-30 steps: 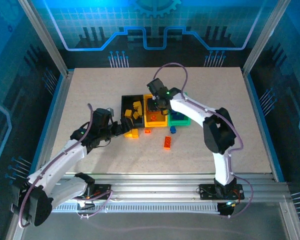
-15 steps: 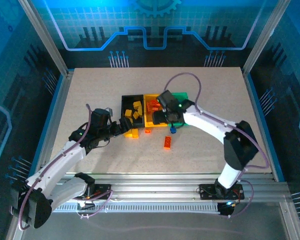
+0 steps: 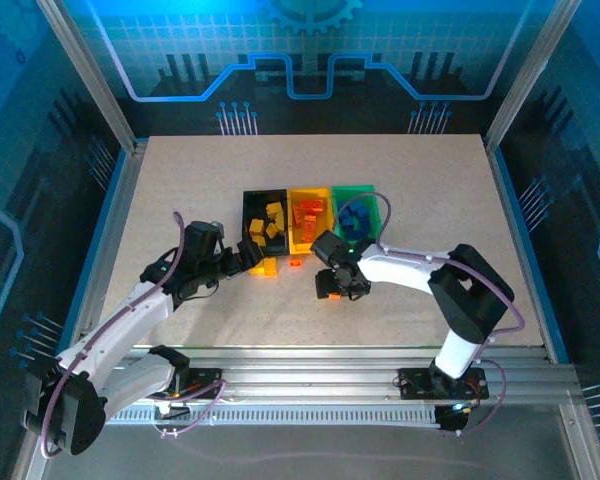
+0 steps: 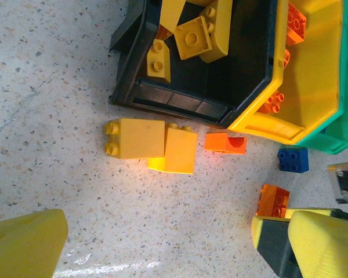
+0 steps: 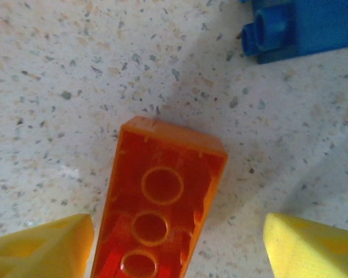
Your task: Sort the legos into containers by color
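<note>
Legos (image 3: 272,218) partly sorted; right claw (image 3: 332,285) poised over an orange-red brick (image 5: 162,202).
The brick lies underside up on the table (image 3: 180,180), at six o'clock from the yellow bin (image 3: 310,247), with a blue brick (image 5: 301,26) at its one o'clock. To grip well, I judge the claw should centre itself so both fingers (image 5: 40,243) meet the long sides together, then lift straight. The right claw is released, astride the brick and clamping nothing; whether one finger touches it I cannot tell. The left claw (image 4: 162,243) hangs wide and empty, with yellow bricks (image 4: 136,138) at its three o'clock.
</note>
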`<act>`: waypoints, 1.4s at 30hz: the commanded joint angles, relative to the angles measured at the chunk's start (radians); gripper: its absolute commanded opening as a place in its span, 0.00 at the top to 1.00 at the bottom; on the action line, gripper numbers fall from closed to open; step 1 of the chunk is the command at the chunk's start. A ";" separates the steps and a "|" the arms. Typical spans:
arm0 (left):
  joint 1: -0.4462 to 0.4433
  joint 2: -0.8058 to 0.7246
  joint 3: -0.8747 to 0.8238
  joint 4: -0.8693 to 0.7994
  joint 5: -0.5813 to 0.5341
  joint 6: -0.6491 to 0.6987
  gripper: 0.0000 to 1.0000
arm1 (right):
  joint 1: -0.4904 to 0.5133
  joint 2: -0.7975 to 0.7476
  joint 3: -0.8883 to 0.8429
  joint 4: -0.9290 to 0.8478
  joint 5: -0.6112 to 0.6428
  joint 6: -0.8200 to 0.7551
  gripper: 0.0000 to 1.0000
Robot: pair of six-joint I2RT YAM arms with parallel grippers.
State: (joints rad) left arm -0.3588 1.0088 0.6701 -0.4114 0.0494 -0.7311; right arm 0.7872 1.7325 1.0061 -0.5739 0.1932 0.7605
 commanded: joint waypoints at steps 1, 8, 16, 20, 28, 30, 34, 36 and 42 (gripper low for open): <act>0.009 0.000 -0.015 0.013 0.013 0.001 0.01 | 0.011 0.042 0.037 -0.007 0.037 0.002 0.34; 0.007 0.001 -0.015 0.014 0.020 0.001 0.01 | 0.010 -0.021 0.037 0.022 0.047 -0.088 0.65; 0.008 0.007 -0.015 0.006 0.022 0.007 0.01 | 0.003 -0.100 0.197 0.016 0.004 -0.258 0.70; 0.008 0.014 -0.018 0.005 0.025 0.006 0.01 | -0.043 0.003 0.361 0.009 -0.005 -0.280 0.69; 0.009 0.017 -0.018 -0.014 0.022 0.001 0.01 | -0.126 0.283 0.680 -0.028 0.010 -0.289 0.63; 0.010 0.016 -0.018 -0.014 0.022 0.000 0.01 | -0.133 0.327 0.744 -0.051 0.014 -0.292 0.58; 0.010 0.016 -0.017 -0.016 0.022 0.001 0.01 | -0.143 0.309 0.762 -0.040 0.008 -0.291 0.34; 0.010 0.016 -0.017 -0.014 0.021 0.001 0.01 | -0.142 0.256 0.715 -0.018 0.009 -0.293 0.29; 0.011 0.018 -0.012 -0.007 0.021 0.006 0.01 | -0.137 0.015 0.400 0.049 0.017 -0.258 0.25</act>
State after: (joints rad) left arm -0.3561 1.0267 0.6636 -0.4141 0.0536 -0.7311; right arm 0.6483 1.8610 1.5124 -0.5472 0.2020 0.4786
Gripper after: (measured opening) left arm 0.989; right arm 0.748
